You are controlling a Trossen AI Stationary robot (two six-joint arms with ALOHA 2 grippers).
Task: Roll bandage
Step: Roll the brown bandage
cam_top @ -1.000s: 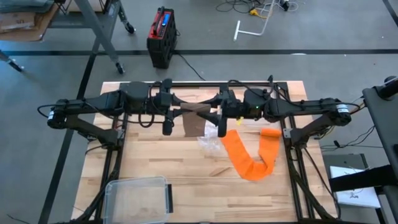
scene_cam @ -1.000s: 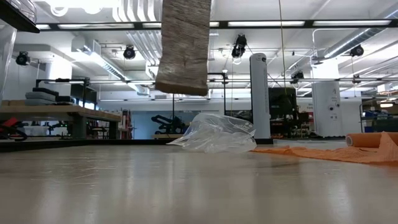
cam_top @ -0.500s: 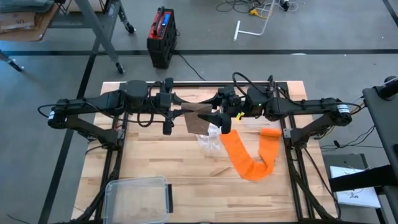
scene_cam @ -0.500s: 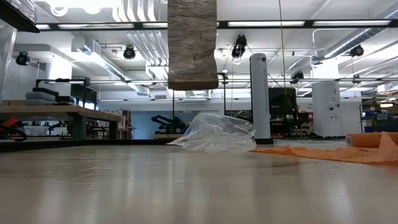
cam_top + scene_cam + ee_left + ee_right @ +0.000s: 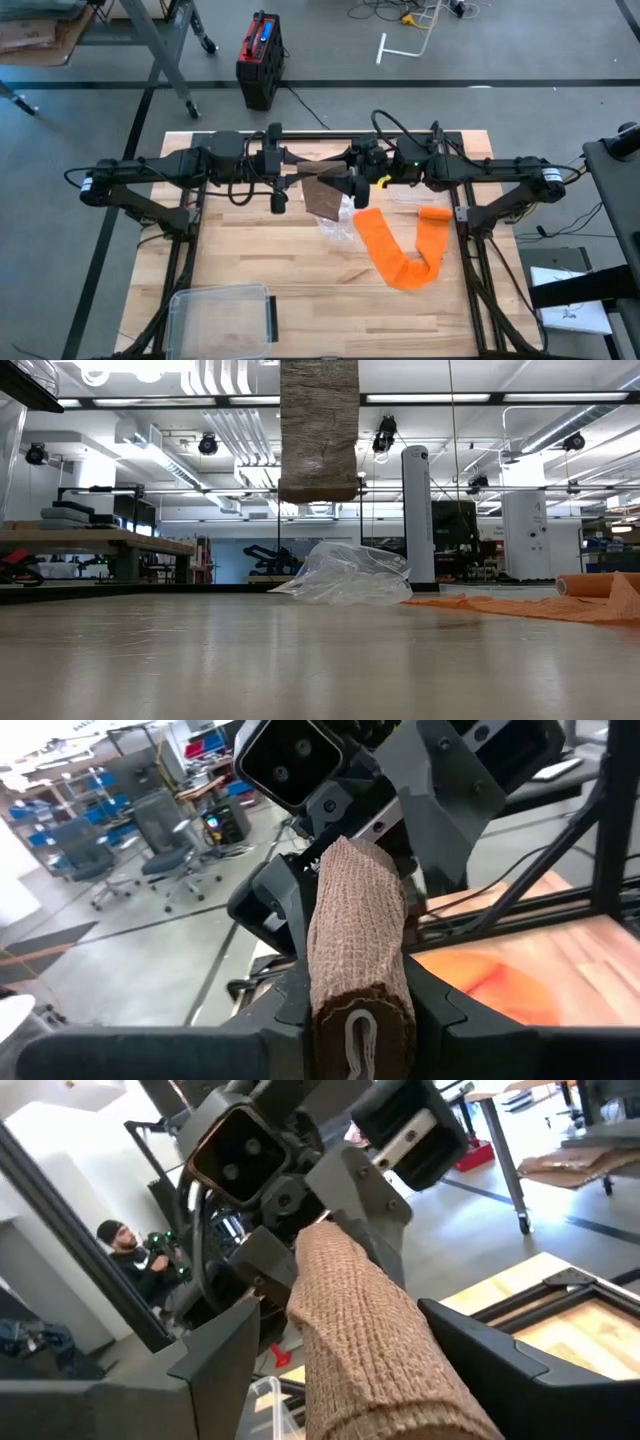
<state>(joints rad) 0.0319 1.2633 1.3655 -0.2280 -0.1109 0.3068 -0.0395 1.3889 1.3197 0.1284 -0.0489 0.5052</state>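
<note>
Bandage [image 5: 322,197] hangs above table [image 5: 250,255], between both arms.

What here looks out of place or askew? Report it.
The orange bandage lies unrolled in a loose V on the table, only one end rolled, and a crumpled clear plastic wrapper sits beside it. Nothing looks damaged.

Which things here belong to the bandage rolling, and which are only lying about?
Belong to the job:
- tan bandage, held up between both arms
- left tool, shut on the bandage
- right tool, its fingers either side of the bandage

Only lying about:
- orange band
- crumpled clear bag
- clear plastic box at the table's near edge
</note>
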